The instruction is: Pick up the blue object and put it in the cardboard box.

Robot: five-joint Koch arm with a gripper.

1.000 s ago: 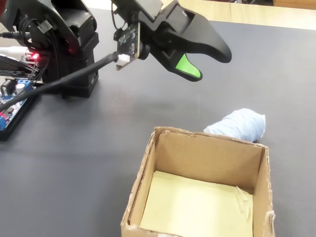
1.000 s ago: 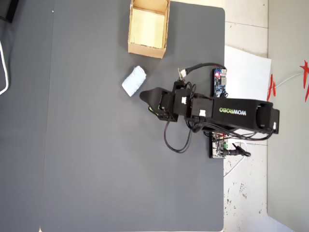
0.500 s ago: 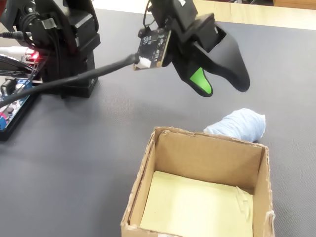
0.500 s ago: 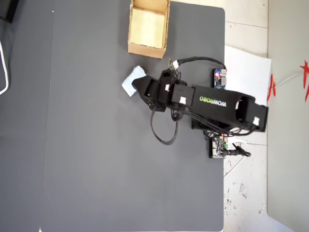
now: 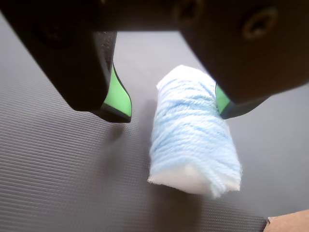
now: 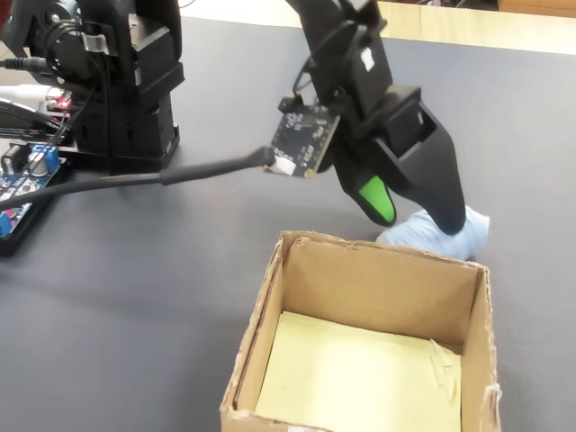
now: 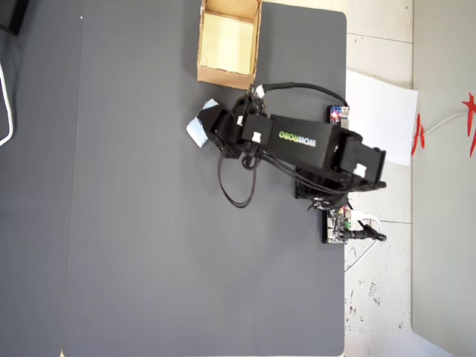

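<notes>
Your gripper [image 5: 171, 104] stood partly open, its green-tipped jaws straddling the blue object [image 5: 193, 133], which lay on the dark mat [image 5: 58, 174] just beside the cardboard box [image 6: 360, 351], outside it.

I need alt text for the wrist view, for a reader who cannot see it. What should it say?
An open gripper straddles a pale blue wad lying on a dark ribbed mat; one green-padded finger stands clear on the picture's left, the other is at the wad's right edge. A cardboard corner shows at the bottom right.
</notes>
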